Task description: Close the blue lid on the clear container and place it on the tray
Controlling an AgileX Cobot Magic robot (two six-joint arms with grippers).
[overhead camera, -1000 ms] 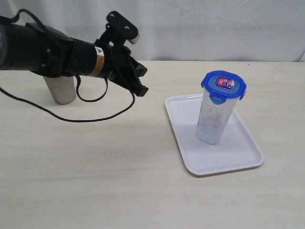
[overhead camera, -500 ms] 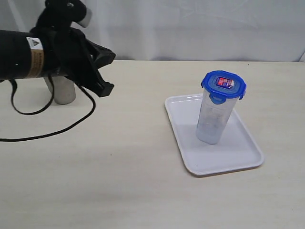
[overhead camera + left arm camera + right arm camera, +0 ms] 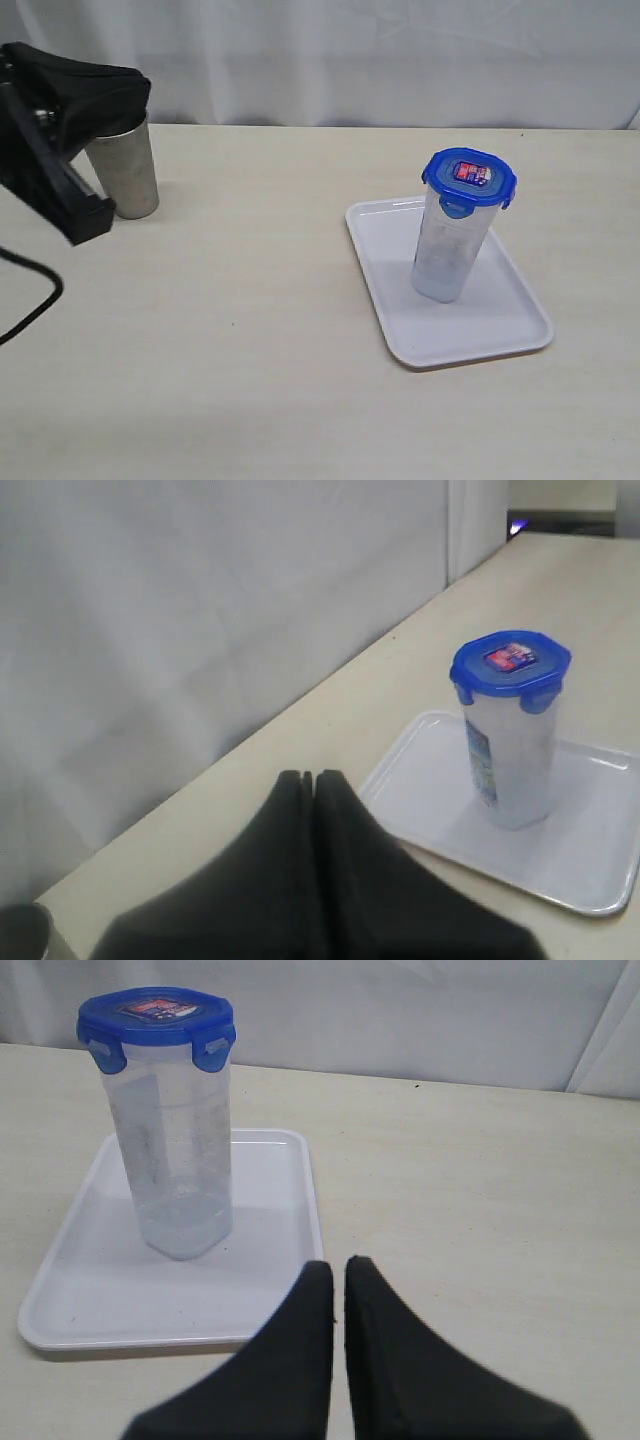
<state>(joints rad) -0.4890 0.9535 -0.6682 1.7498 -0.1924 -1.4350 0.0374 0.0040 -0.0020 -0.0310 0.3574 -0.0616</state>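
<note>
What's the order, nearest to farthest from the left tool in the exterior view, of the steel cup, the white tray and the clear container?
1. The steel cup, close by the left tool at the left of the view.
2. The tray, across the table to the right, with its rim facing the tool.
3. The clear container, standing on the tray beyond that rim.

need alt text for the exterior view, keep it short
A clear container with its blue lid on stands upright on a white tray right of centre. A steel cup and the left arm's shut black tool are at the far left.
</note>
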